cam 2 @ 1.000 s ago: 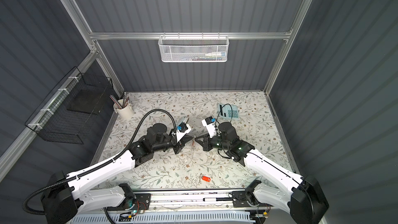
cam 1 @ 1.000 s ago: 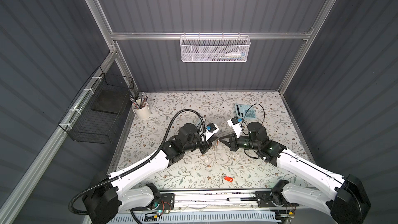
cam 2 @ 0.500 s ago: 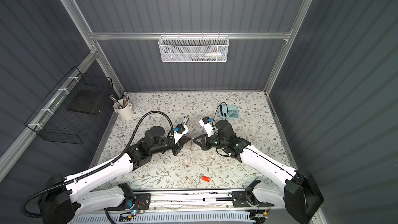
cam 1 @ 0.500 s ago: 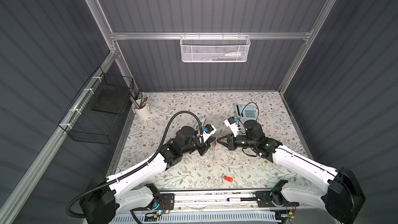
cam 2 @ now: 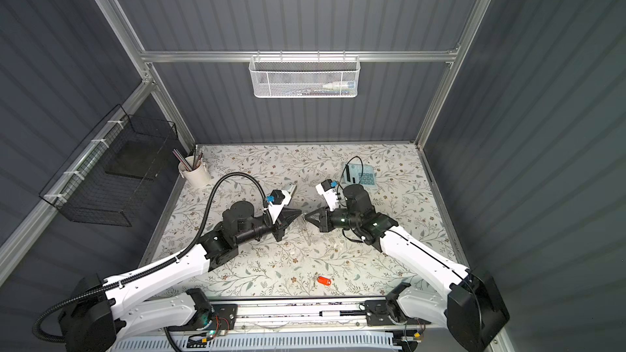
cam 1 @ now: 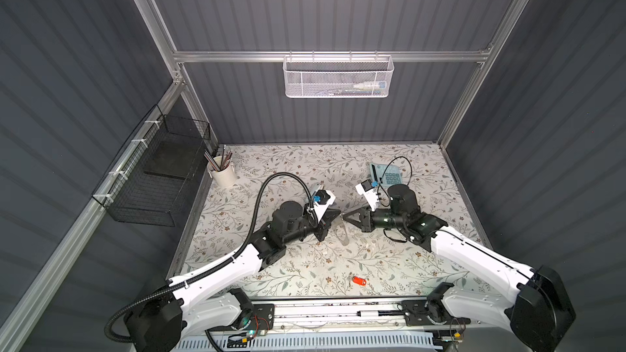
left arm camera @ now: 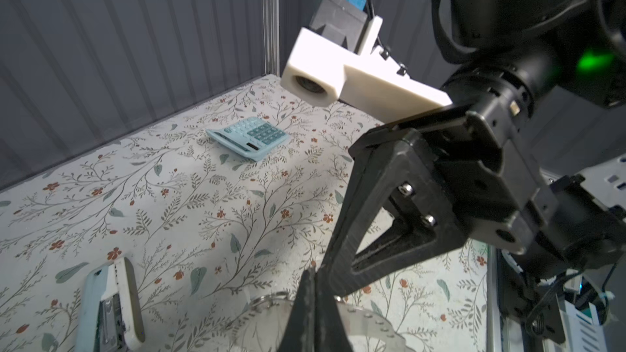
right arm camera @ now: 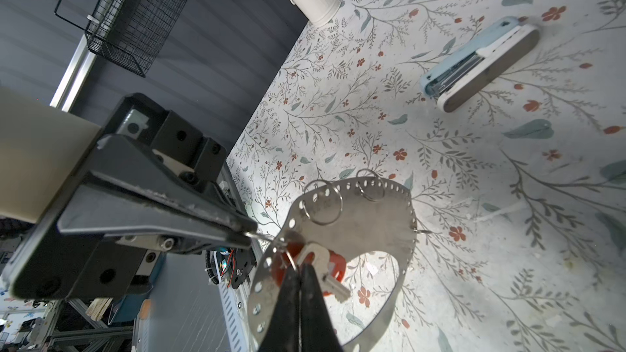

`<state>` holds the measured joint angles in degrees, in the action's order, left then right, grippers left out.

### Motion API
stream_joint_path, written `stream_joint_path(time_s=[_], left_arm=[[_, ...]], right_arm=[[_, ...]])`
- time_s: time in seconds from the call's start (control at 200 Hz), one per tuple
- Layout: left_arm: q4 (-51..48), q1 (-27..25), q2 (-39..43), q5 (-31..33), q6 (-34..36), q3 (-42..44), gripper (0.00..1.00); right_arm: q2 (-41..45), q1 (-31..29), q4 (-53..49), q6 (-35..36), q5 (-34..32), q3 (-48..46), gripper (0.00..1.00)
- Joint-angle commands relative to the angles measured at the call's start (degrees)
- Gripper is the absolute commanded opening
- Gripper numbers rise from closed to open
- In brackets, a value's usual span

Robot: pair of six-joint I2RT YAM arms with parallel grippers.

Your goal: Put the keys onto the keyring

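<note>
Right wrist view has the keyring (right arm camera: pixel 366 225) hanging clear of the bench (right arm camera: pixel 474 198) between the two arms. Left fingers (right arm camera: pixel 189 208), clenched, pinch it by a thin wire loop on its rim. Right fingers (right arm camera: pixel 286 309), also clenched, meet the rim beside a red key (right arm camera: pixel 337 259) that sits behind the plate; which of the two they grip I cannot tell. In both top views a second red key (cam 1: pixel 359 280) lies on the bench at 6 o'clock from the keyring, well apart.
</note>
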<state>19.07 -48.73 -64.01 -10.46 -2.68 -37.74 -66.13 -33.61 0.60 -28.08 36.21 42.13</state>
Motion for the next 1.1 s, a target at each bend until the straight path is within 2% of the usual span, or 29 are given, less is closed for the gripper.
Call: stream_joint_path(time_s=[0.0,0.19,0.31,0.485,0.71,0.805,0.926,1.006,1.096], left_arm=[[14.4,-0.4,1.0,0.4,-3.0,-1.2,0.0],[17.7,-0.4,-0.1,1.1,-4.2,-0.8,0.0],[19.6,-0.3,-1.4,1.3,-5.4,-0.8,0.0],[21.1,-0.4,-3.0,0.5,-6.5,-1.4,0.0],[22.5,-0.3,-4.6,-0.7,-7.8,-2.1,0.0],[22.7,-0.4,-5.3,-2.0,-8.2,-2.7,0.0],[22.9,-0.4,-6.3,-2.8,-8.4,-3.4,0.0],[23.7,-0.4,-6.9,-4.1,-8.6,-3.8,0.0],[23.7,-0.2,-7.4,-6.1,-8.7,-4.8,0.0]], right_arm=[[0.7,0.8,-7.5,1.1,-0.7,-1.1,0.0],[1.6,2.4,-5.5,0.4,2.0,-2.6,0.0],[5.9,3.2,-2.8,-0.1,1.7,-4.2,0.0],[9.6,6.5,-1.8,-0.5,2.1,-6.2,0.21],[12.1,9.9,-3.3,0.8,2.6,-6.4,0.31],[14.0,12.9,-2.1,0.8,1.8,-6.2,0.46],[15.6,16.8,2.5,0.6,0.7,-5.4,0.61],[15.9,18.2,7.9,-0.3,1.7,-5.5,0.65],[14.2,18.8,13.2,-1.6,6.4,-4.5,0.67]])
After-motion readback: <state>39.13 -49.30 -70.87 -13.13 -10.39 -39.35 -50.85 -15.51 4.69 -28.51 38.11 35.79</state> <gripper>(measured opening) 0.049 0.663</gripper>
